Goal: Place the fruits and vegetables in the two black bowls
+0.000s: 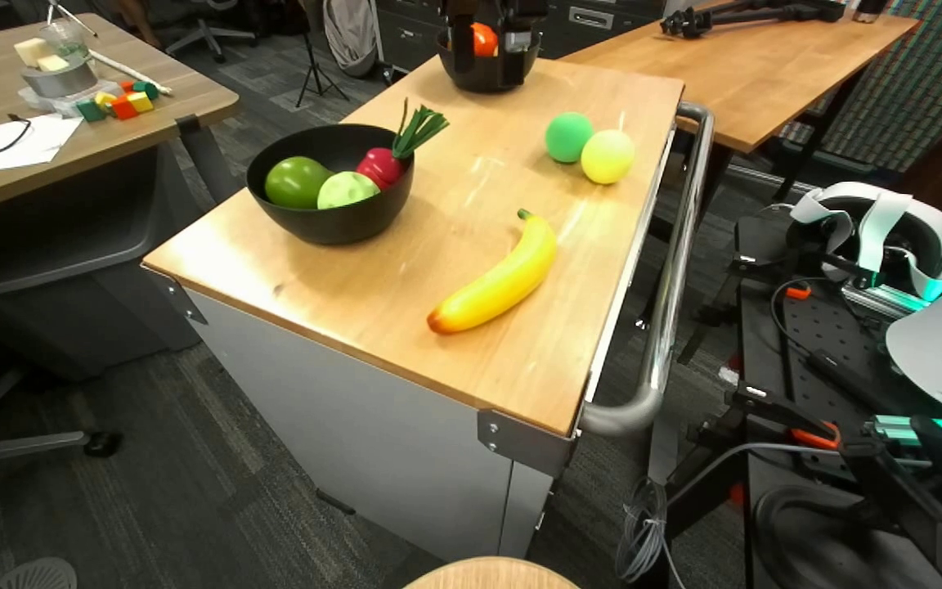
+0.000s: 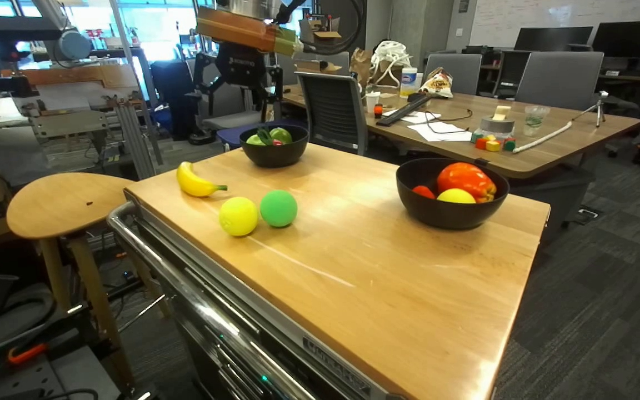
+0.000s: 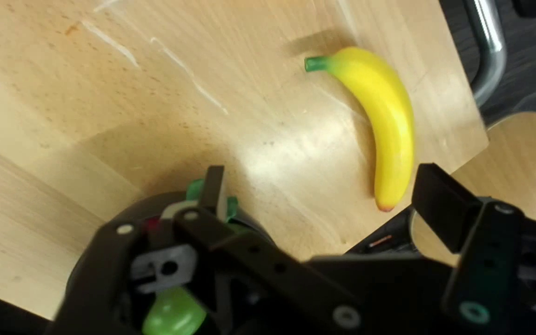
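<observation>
The banana [image 3: 396,121] lies curved on the tabletop [image 3: 268,177], near one corner, outside both bowls. Also on the wood, a round yellow piece [image 2: 238,216] and a round green piece [image 2: 278,209] sit just beside each other, near the edge. A black bowl [image 1: 336,225] holds a smooth green fruit [image 1: 295,182], a pale green piece [image 1: 347,190] and a red radish [image 1: 381,168], whose leaves [image 1: 419,131] stick up past the rim. A matching bowl [image 2: 450,215], well apart from it, contains a red-orange pepper [image 2: 464,180], a yellow item [image 2: 456,196] and something small and red [image 2: 423,192], partly hidden. Above the tabletop, the gripper [image 3: 326,197] is spread wide, holding nothing; in the wrist view one of its fingers [image 3: 213,188] overlaps the radish's bowl. A metal handle [image 1: 674,303] runs along one side of the tabletop, and a round wooden stool [image 2: 67,205] stands by its corner. Farther out, coloured blocks [image 2: 492,145] rest on a desk [image 2: 581,125].
</observation>
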Available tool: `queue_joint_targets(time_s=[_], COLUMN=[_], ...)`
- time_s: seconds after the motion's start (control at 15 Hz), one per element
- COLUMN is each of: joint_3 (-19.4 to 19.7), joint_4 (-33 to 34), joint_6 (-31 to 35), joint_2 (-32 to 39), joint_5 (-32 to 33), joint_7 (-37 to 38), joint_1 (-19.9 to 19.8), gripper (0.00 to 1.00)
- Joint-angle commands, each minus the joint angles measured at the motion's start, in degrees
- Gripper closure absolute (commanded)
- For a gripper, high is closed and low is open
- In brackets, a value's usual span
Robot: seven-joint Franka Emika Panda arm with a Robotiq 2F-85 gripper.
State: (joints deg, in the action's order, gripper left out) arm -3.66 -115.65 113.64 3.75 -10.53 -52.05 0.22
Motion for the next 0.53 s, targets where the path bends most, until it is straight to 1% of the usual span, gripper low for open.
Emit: queue_joint_targets(time_s=[0.0,0.13,0.2,0.33,0.47], joint_3=[0.64,-0.18,-0.92,-2.68,-4.45], joint_4=[0.72,-2.16,-4.78,-11.15,-16.53], joint_6=[-4.78,-4.46,-2.32,3.99,12.07], joint_2=[-1.32,-3.57,-5.20,-8.32,-9.28], joint_5=[1.21,3.47,4.96,6.80,7.55], joint_7=[-11.17,-13.67,-14.07,-13.94,-13.66], joint_1=[-0.26,1.12,2.02,4.17,6.51], gripper=[0.00,0.00,0.00,0.00,0.00])
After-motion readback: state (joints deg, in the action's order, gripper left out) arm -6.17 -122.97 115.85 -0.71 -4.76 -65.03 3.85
